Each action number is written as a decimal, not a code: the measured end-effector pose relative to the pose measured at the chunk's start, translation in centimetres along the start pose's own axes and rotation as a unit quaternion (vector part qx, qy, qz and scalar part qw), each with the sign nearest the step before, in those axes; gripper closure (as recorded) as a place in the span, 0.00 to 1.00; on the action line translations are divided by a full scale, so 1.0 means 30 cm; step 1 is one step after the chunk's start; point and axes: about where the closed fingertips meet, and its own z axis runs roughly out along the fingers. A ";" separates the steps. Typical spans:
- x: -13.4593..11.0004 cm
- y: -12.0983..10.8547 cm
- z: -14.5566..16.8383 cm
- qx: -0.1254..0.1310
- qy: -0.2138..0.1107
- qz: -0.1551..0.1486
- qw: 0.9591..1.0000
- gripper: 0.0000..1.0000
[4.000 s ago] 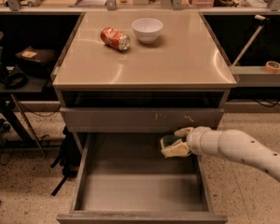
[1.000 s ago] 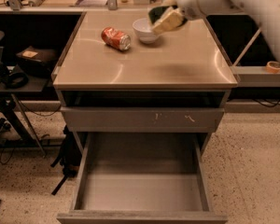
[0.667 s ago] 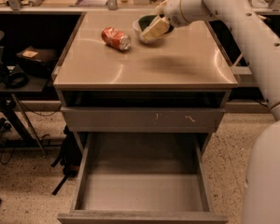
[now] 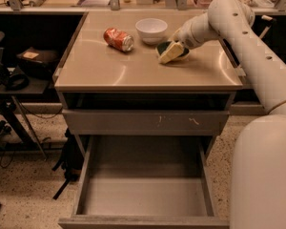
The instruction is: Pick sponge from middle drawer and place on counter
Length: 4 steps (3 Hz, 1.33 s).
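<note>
As the sponge [image 4: 182, 50] is sitting in the gripper [image 4: 171, 53] at the counter [image 4: 133, 68], readout:

sponge: dark green, showing behind the pale fingers [image 4: 169, 55], at the right rear part of the counter. It is lying low at the surface; can't tell if it is touching it.
gripper: fingers are clamping the sponge, tips pointing down-left toward the counter.
arm [image 4: 238, 27]: white, reaching in from the right and angling down over the counter's right edge. Its big lower segment is filling the bottom right corner.
counter: glossy beige top, reflecting light near the middle.
bowl [image 4: 151, 30]: white, standing upright at the counter's rear centre, just left of the gripper and apart from it.
can [image 4: 118, 38]: red, lying on its side left of the bowl, near it but not touching.
top drawer front [image 4: 143, 122]: grey, sitting closed under the counter, showing pale scratch marks right of centre.
drawer [image 4: 143, 194]: standing pulled fully out below that front, grey floor and low side walls facing the camera.
shelf [image 4: 86, 1]: running behind the counter, carrying clutter between metal posts.
left side: dark gear [image 4: 35, 61] is sitting on a low stand beside the cabinet.
floor [image 4: 28, 185]: speckled, showing on both sides of the drawer.
</note>
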 end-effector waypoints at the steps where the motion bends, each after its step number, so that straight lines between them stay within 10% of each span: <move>1: 0.043 -0.008 -0.017 -0.002 0.022 -0.003 1.000 1.00; 4: 0.043 -0.007 -0.016 -0.002 0.022 -0.003 1.000 0.35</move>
